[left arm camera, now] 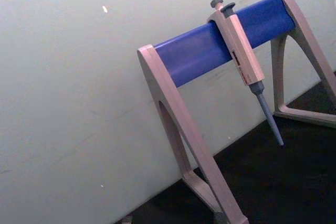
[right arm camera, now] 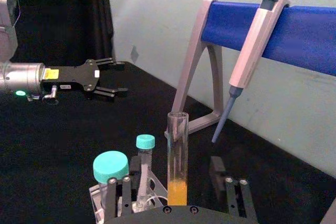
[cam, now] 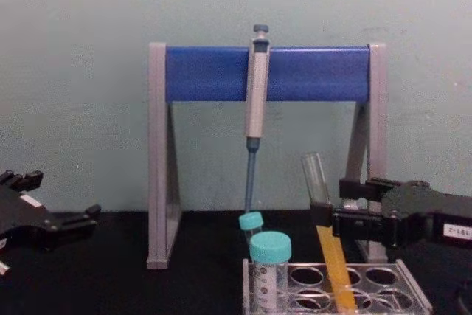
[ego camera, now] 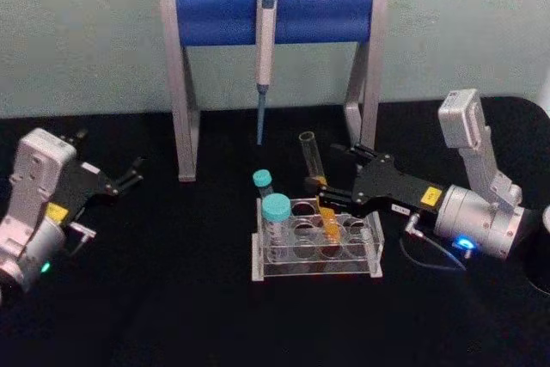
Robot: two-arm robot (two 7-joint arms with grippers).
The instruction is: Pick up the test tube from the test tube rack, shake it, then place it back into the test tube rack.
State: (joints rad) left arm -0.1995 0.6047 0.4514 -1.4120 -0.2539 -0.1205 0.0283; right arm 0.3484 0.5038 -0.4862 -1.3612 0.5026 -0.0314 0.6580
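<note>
Head view | right gripper (ego camera: 325, 174), fingers apart, straddles leaning test tube (ego camera: 308, 150) in rack (ego camera: 375, 251), having just released it | left gripper (ego camera: 133, 171) parked, fingers apart.

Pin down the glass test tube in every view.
Head: test tube at centre, leaning in the rack, inside the open right gripper.
Chest: test tube right of centre.
Right wrist: test tube at centre.
Left wrist: parked left gripper faces the stand.
Shared: the stand's blue bar.
</note>
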